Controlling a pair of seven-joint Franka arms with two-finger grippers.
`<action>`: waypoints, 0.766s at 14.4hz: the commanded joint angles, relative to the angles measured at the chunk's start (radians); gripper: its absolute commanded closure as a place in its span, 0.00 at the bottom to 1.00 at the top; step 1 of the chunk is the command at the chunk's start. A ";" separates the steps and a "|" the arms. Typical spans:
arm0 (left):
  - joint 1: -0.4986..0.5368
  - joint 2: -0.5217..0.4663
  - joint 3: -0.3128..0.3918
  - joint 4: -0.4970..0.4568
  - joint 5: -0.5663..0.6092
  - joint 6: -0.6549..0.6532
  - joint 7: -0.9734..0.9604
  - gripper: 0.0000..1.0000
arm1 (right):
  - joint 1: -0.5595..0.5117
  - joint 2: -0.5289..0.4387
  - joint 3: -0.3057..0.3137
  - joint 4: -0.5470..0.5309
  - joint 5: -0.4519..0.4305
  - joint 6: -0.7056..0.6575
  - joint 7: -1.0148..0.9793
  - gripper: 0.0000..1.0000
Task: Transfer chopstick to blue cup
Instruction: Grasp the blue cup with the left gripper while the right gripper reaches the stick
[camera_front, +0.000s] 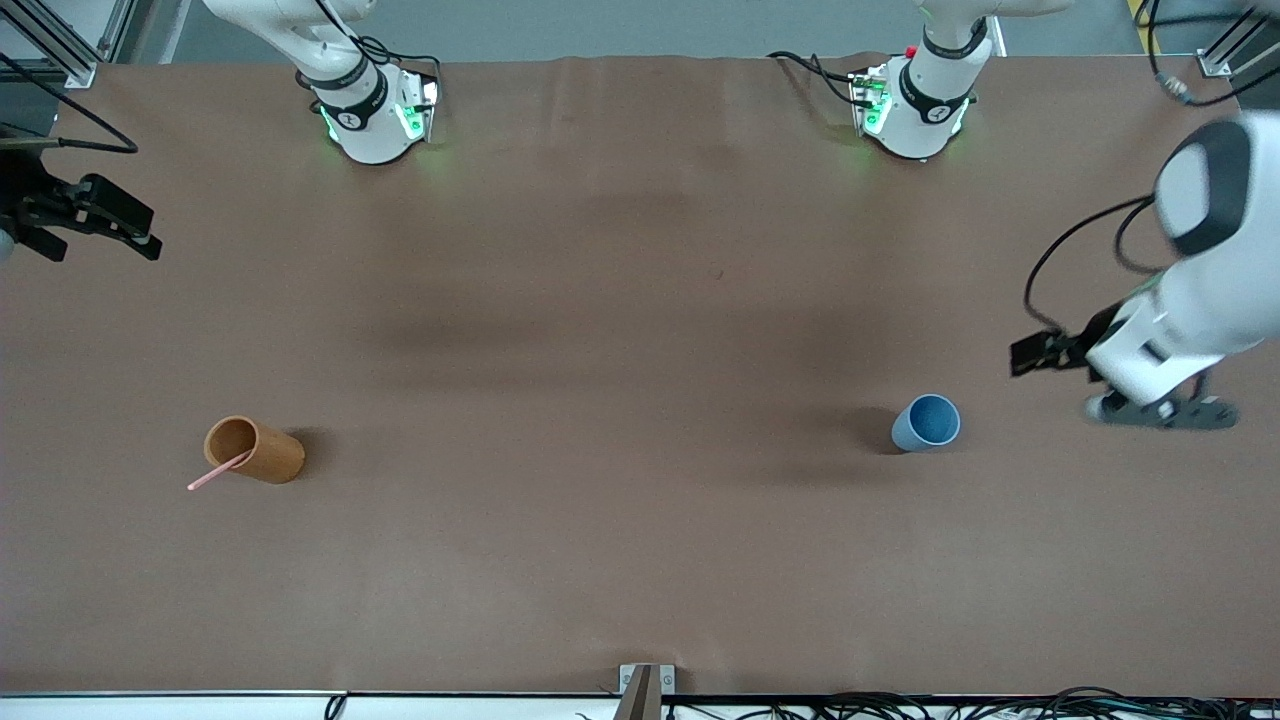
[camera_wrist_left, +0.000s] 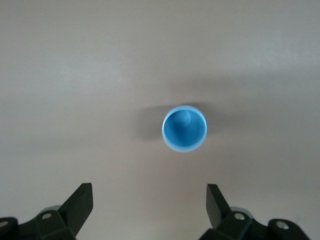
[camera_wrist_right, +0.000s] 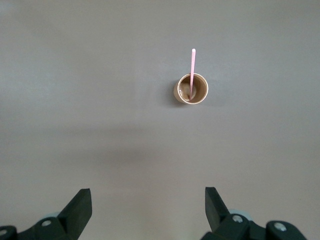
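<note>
- The brown table (camera_front: 640, 560) carries only two cups, set well apart, one toward each arm's end, so each sits within one arm's reach.
- The left gripper (camera_wrist_left: 150, 212) hangs at the table's left-arm end, at about three o'clock from the centre in the front view; its fingers stand wide apart with nothing between them, and the arm is moving toward the blue cup.
- The right gripper (camera_wrist_right: 148, 212) hovers at the right-arm end, near ten o'clock, its fingers likewise spread and empty, looking down on its cup from some way off.
- The orange-brown cup (camera_front: 256, 449) stands at about eight o'clock and serves as the holder.
- The blue cup (camera_front: 927, 422) stands upright and empty at about four o'clock, ready to receive.
- The chopstick (camera_front: 215, 473) leans in the orange-brown cup, its free end sticking out over the rim, which likely gives the right gripper something to pinch.
</note>
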 joint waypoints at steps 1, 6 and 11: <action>-0.007 0.039 -0.003 -0.119 -0.018 0.172 -0.019 0.00 | -0.008 0.020 0.002 0.003 -0.004 0.018 -0.007 0.00; -0.019 0.114 -0.018 -0.282 -0.018 0.465 -0.063 0.00 | -0.021 0.149 -0.058 0.037 -0.006 0.086 -0.010 0.00; -0.017 0.148 -0.016 -0.299 -0.018 0.489 -0.062 0.72 | -0.028 0.383 -0.082 0.231 -0.007 0.176 -0.024 0.00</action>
